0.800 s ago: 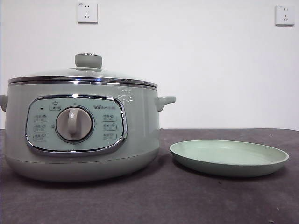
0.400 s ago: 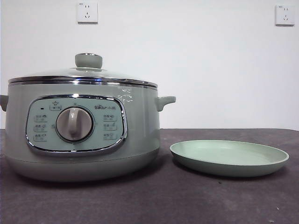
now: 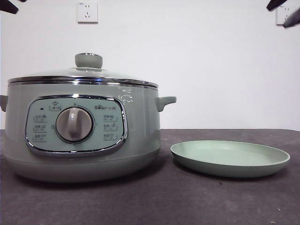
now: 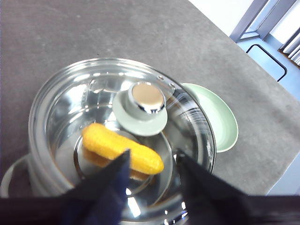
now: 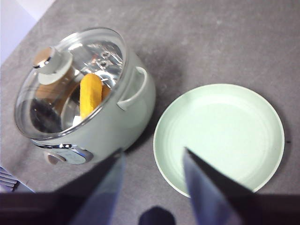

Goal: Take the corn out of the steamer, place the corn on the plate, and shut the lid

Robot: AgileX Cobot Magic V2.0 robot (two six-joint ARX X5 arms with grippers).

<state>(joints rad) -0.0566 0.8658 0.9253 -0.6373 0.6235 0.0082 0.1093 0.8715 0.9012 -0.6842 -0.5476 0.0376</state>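
Note:
The steamer (image 3: 140, 122) stands at the left of the table with the glass lid (image 3: 84, 77) shut on it. The corn (image 4: 122, 147) lies inside, seen through the glass, and also shows in the right wrist view (image 5: 91, 93). The pale green plate (image 3: 229, 157) lies empty to the right of the steamer. My left gripper (image 4: 151, 164) is almost shut and empty, high above the lid's knob (image 4: 146, 96). My right gripper (image 5: 152, 157) is open and empty, high above the table on the plate's side.
The dark grey table (image 3: 187, 201) runs to a white wall with two sockets. A black arm tip shows at the top left corner (image 3: 8, 5) and another at the top right corner (image 3: 281, 9) of the front view. The table edge lies beyond the plate (image 4: 262, 154).
Black arm tips have come into both top corners of the front view. The steamer, lid and plate have not moved.

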